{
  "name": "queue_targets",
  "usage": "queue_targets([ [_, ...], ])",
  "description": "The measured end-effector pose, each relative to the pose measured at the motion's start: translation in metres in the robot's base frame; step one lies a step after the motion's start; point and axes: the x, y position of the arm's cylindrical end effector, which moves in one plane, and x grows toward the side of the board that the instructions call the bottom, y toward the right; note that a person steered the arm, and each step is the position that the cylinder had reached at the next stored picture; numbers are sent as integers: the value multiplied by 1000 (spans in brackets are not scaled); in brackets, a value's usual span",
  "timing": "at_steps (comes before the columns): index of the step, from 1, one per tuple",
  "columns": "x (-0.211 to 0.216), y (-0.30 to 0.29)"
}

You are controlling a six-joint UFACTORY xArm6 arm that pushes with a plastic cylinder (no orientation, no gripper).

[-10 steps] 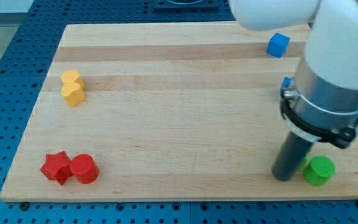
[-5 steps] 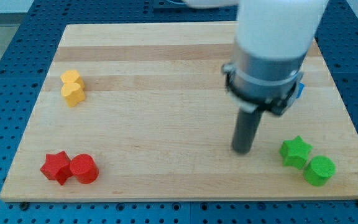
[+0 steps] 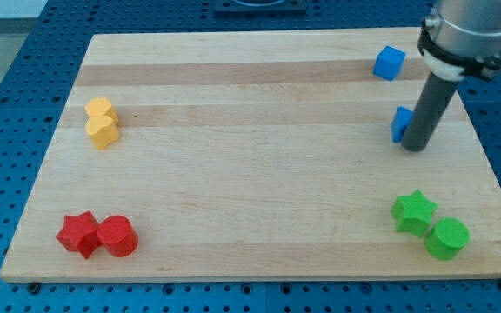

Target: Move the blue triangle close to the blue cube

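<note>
The small blue triangular block [image 3: 400, 123] sits near the right edge of the pale wooden counter [image 3: 250, 165], in the upper half of the view; only its left part shows, a bright blue sliver with a slanted top edge, because the straight dark rod stands in front of the rest of it. The blue cube-shaped block [image 3: 389, 63] lies above it toward the view's top, near the counter's far edge, clearly apart from the triangle with bare wood between them. This arm carries no pincer, so there is nothing to open, close or hold; it ends in the rod, and my tip [image 3: 417, 147] rests on the counter just to the right of and slightly below the blue triangle, seemingly against its right side, though the exact contact is hidden by the rod itself. Elsewhere, two yellow blocks [image 3: 101, 123] of rounded shape stand touching at the view's left, a red star-shaped block [image 3: 78, 233] touches a red cylinder block [image 3: 117, 236] at the bottom left, and a green star-shaped block [image 3: 413, 212] sits just beside a green cylinder block [image 3: 447, 238] at the bottom right, well below the tip.
</note>
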Motion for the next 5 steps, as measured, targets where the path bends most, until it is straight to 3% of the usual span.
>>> queue_targets([
  [3,-90,0],
  [4,-71,0],
  [5,-22,-5],
])
